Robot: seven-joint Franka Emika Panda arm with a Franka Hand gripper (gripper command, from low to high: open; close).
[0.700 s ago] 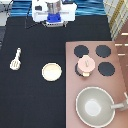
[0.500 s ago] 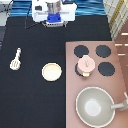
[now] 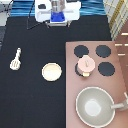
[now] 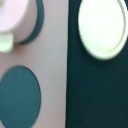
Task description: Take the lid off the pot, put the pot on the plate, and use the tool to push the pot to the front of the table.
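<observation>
gripper: the franka's two-finger gripper hangs up at the exterior view's top, holding nothing, well away from everything; honestly can't tell how it's set
pot: small round pink-tan pot sits on a burner of the brownish-pink stove counter
lid: pale-pink disc lid with a knob on the pot
plate: cream-beige rimmed plate on the black tabletop, left of the stove, bare
tool: cream-white spatula far over at the exterior view's left
sink: big grey-beige sink near the bottom
</observation>
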